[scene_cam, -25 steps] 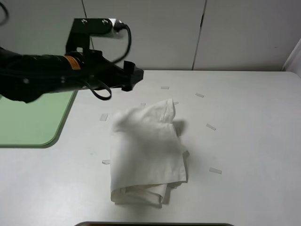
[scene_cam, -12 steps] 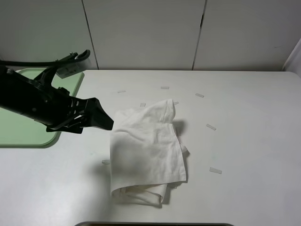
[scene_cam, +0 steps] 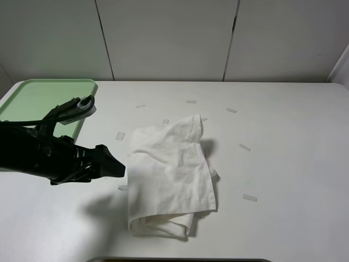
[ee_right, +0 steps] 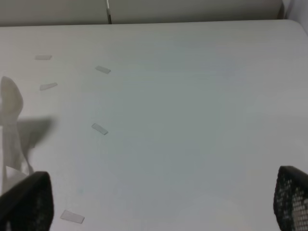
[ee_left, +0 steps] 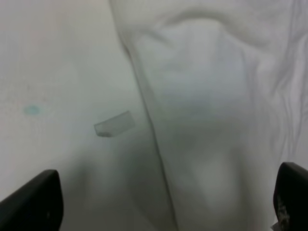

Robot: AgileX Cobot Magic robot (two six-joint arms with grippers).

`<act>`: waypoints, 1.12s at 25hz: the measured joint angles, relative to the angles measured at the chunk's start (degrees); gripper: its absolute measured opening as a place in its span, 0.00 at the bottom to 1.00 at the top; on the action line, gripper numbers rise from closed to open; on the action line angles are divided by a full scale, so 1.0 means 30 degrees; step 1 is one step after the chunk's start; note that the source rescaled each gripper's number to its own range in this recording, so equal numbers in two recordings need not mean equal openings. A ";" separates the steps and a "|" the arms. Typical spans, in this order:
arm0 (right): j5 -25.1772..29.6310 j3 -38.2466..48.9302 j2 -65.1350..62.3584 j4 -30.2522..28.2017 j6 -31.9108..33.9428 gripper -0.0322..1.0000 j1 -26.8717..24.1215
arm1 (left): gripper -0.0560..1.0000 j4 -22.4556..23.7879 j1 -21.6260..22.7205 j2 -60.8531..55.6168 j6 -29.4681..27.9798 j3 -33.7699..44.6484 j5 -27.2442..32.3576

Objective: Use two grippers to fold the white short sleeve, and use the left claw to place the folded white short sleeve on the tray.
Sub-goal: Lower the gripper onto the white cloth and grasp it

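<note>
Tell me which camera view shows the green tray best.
The exterior high view: the tray shows at the table's far left, its near part hidden behind the left arm. The left wrist view shows only shirt and table; the right wrist view shows bare table and tape strips, no tray.

A white table (scene_cam: 283, 164) stands before pale panelled walls (scene_cam: 169, 38).

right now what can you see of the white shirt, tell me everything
The white short sleeve is a soft, cotton-looking white garment, folded into a rough upright rectangle with loose layered edges showing at its near end and one corner peaked up at the far end. It lies wrinkled on the white table, right of the pale-green tray, among small tape strips. The left claw is open at its left edge; whether it touches the cloth cannot be told. No print or label shows.
</note>
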 joint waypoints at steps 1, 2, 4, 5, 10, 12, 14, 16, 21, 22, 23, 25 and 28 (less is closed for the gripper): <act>0.0000 0.0000 0.0000 0.0000 0.0000 1.00 0.0000 | 0.87 0.0000 0.0000 0.0000 0.0000 0.0000 0.0000; 0.0000 0.0000 0.0000 0.0000 0.0000 1.00 0.0000 | 0.86 -0.1301 0.0000 0.0807 0.1092 0.0100 -0.0032; 0.0000 0.0000 0.0000 0.0000 0.0000 1.00 0.0000 | 0.86 -0.2868 0.0000 0.2062 0.2821 0.0095 -0.0070; 0.0000 0.0000 0.0000 0.0000 0.0000 1.00 0.0000 | 0.86 -0.3374 0.0000 0.2552 0.3523 0.0072 -0.0110; 0.0000 0.0000 0.0000 0.0000 0.0000 1.00 0.0000 | 0.86 -0.5791 0.0000 0.4699 0.5911 -0.0764 0.0075; 0.0000 0.0000 0.0000 0.0000 0.0000 1.00 0.0000 | 0.86 -0.6625 0.0000 0.5480 0.6715 -0.1296 0.0483; 0.0000 0.0000 0.0000 0.0000 0.0000 1.00 0.0000 | 0.86 -0.7353 0.0000 0.6265 0.7219 -0.1854 0.0995; 0.0000 0.0000 0.0000 0.0000 0.0000 1.00 0.0000 | 0.86 -0.7852 0.0000 0.6908 0.7616 -0.2323 0.1536; 0.0000 0.0000 0.0000 0.0000 0.0000 1.00 0.0000 | 0.83 -0.8937 -0.0093 0.8382 0.8193 -0.3185 0.2374; 0.0000 0.0000 0.0000 0.0000 0.0000 1.00 0.0000 | 0.81 -0.9023 -0.0213 0.8668 0.8231 -0.3320 0.2419; 0.0000 0.0000 0.0000 0.0000 0.0000 1.00 0.0000 | 0.81 -0.9023 -0.0213 0.8668 0.8231 -0.3320 0.2419; 0.0000 0.0000 0.0000 0.0000 0.0000 1.00 0.0000 | 0.77 -0.9160 -0.0456 0.9055 0.8298 -0.3628 0.2592; 0.0000 0.0000 0.0000 0.0000 0.0000 1.00 0.0000 | 0.43 -0.9203 -0.0795 0.9801 0.8312 -0.4194 0.2681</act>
